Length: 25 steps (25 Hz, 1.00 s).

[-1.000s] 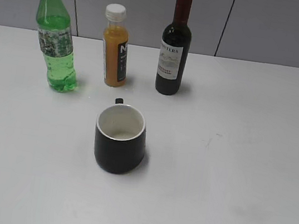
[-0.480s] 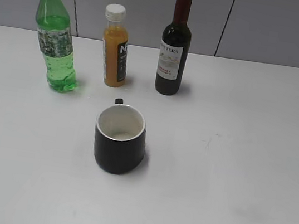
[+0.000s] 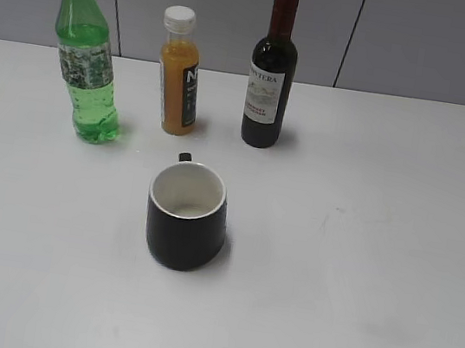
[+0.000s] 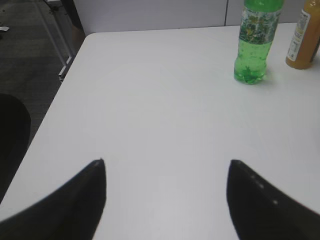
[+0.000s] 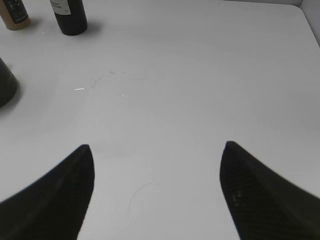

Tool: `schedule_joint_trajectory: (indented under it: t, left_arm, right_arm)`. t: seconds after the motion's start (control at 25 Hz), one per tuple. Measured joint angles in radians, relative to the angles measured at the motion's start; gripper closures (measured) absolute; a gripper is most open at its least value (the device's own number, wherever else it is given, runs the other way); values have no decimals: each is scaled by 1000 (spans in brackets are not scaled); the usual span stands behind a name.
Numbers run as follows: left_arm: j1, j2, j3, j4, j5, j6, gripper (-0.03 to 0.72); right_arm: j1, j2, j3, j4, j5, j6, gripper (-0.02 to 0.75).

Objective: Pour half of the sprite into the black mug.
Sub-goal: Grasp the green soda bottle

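Nothing moved: sprite (image 3: 88, 61) upright behind black mug (image 3: 187, 214).

sprite (image 4: 254, 42) neck in full view

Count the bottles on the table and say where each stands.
3, in a row at the back of the table: the sprite on the left, the juice bottle in the middle, the wine bottle on the right. The mug stands in front, hiding none.
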Motion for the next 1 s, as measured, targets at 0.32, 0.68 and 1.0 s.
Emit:
schedule_joint_trajectory:
  t: [0.32,0.68,1.0]
  left_arm:
    - [0,0,0,-1,0,0,-1]
    - [0,118,-22,-9,-209,19,-4]
    - [0,387,-22,-124,-609,108,-2]
  right_arm:
    - [0,0,0,0,0,0,146]
    - [0,0,0,0,0,0,146]
    - [0,0,0,0,0,0,147]
